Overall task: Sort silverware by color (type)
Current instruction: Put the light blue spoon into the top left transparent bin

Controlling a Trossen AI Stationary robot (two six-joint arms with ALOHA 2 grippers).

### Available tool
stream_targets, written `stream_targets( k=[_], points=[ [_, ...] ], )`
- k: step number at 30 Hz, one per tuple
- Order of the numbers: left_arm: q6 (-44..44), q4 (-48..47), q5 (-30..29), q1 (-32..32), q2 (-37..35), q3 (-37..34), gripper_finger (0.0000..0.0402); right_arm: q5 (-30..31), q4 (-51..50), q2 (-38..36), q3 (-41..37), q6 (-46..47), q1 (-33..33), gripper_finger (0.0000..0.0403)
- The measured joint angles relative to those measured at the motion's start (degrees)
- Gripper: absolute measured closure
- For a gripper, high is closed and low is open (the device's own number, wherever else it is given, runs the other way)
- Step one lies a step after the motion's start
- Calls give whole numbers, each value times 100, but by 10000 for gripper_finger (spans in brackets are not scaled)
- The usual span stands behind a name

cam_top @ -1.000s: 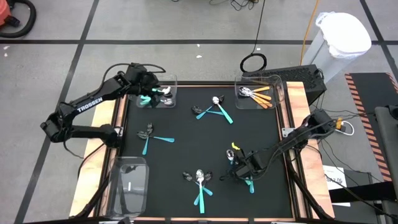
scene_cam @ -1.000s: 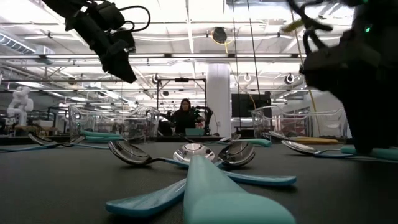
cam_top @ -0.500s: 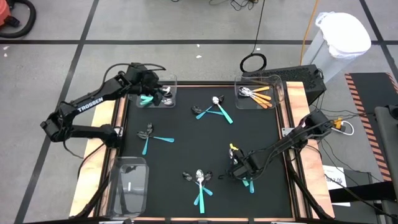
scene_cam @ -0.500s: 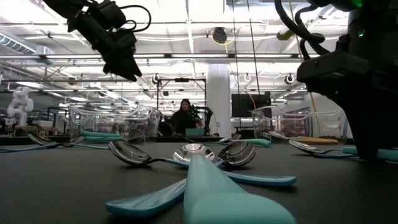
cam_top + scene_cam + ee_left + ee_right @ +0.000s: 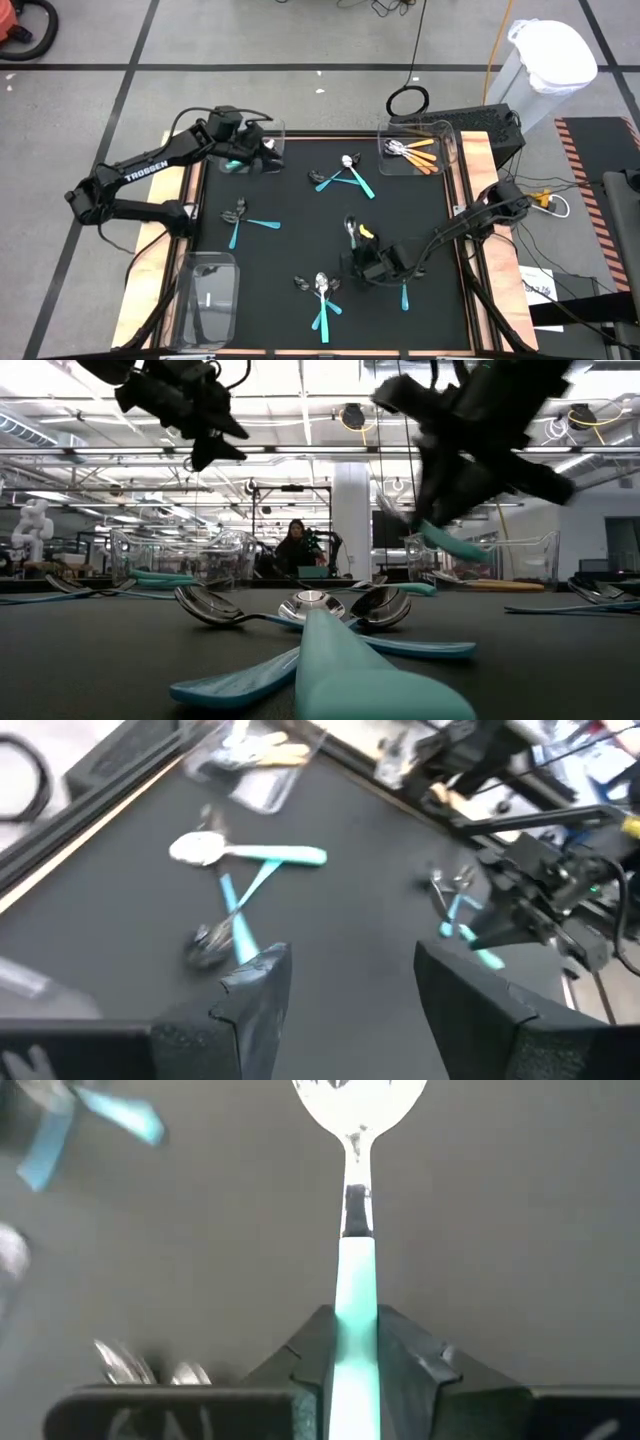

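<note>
My right gripper (image 5: pixel 366 262) is over the table's near-right middle, shut on a teal-handled spoon (image 5: pixel 355 1270) whose silver head (image 5: pixel 350 227) points toward the far edge. In the low view this gripper (image 5: pixel 470 455) is raised, and the teal handle (image 5: pixel 450 542) shows below it. My left gripper (image 5: pixel 264 152) hovers open and empty (image 5: pixel 350 990) beside the far-left bin (image 5: pixel 270 128), which holds teal pieces. Groups of teal spoons lie flat on the mat at the far middle (image 5: pixel 345 176), the left (image 5: pixel 243 220) and the near middle (image 5: pixel 322 290). Two more lie by my right arm. My right gripper pinches the spoon's teal handle (image 5: pixel 354 1312) between its two fingers (image 5: pixel 405 1350). The spoon runs along the fingers and sticks out past their tips, head foremost. It is lifted clear of the mat and tilted, the handle's free end (image 5: pixel 452 544) lowest.
The far-right clear bin (image 5: pixel 443 135) holds orange-handled pieces (image 5: pixel 418 152). Another clear bin (image 5: pixel 208 295) stands at the near-left corner. Wooden rails (image 5: pixel 478 190) edge the black mat. A person (image 5: pixel 295 545) stands far behind the table in the low view.
My right gripper has risen from the small pile at the near right and moved toward the table's left, turning as it went. It has carried one teal spoon clear of the mat, and two teal pieces stayed behind. My left gripper has shifted slightly right, off the far-left bin.
</note>
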Motion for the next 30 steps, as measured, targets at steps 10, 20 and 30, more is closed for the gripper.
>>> stream_targets(
  k=[10,20,30],
  points=[
    [251,779,-9,-975,0,0,187,1506,201,2,678,-2012,-626,349],
    [298,1292,-111,-1521,268,-7,187,1716,1816,-5,948,-4445,-1125,348],
    [294,1861,-657,-1877,567,-7,187,1683,2878,-6,948,-5700,-1423,347]
  ],
)
